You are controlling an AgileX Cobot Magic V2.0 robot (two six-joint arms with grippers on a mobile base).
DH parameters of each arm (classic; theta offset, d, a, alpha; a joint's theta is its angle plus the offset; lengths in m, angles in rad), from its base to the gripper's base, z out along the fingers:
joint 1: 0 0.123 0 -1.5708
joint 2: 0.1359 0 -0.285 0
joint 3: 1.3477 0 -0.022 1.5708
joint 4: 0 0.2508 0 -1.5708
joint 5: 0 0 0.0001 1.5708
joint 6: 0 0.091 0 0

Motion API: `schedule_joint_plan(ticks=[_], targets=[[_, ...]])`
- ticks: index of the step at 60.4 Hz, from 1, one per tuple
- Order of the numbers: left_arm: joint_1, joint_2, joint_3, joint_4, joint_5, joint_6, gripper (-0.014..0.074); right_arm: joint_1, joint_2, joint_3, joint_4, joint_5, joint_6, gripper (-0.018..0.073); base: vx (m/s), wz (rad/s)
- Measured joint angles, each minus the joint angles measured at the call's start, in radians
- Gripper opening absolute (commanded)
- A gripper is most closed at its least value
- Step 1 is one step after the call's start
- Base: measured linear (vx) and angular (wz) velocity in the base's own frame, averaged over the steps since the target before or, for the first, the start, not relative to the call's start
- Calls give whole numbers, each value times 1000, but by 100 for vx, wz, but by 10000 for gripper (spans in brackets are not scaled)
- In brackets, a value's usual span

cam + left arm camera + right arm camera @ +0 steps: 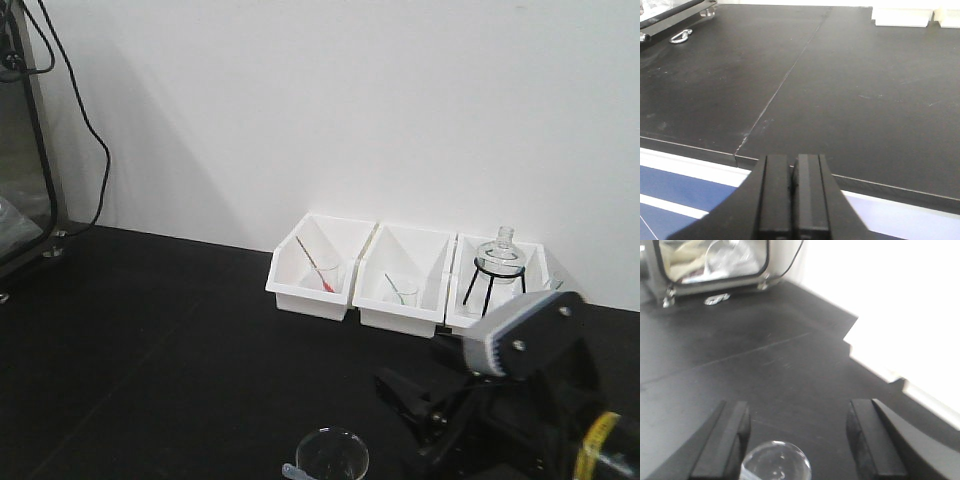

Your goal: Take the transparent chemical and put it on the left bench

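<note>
Beyond and below the right claw's (797,440) wide-apart fingers sits the transparent chemical (775,461); left claw (792,192) closed, empty.

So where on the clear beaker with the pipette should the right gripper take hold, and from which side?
Probably the glass wall just below the rim of the clear beaker, approached level from the right gripper side. It stands upright on the black bench, round-walled, beyond and below the open fingers, and the pipette leaning out the left rules out a top grasp.

Three bins (388,278) sit side by side at the back edge of the bench (150,340). The beaker (332,458) stands near the front edge.
</note>
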Motion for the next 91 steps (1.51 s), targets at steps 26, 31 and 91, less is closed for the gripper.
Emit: schedule_joint_plan(ticks=[26, 31, 91], targets=[[0, 0, 0, 0, 0, 0, -3, 0, -244, 75, 2, 73, -4, 376, 0, 0], [0, 0, 0, 0, 0, 0, -3, -4, -278, 77, 26, 153, -16, 323, 0, 0], [0, 0, 0, 0, 0, 0, -3, -512, -1143, 715, 485, 402, -369, -7, 0, 0]])
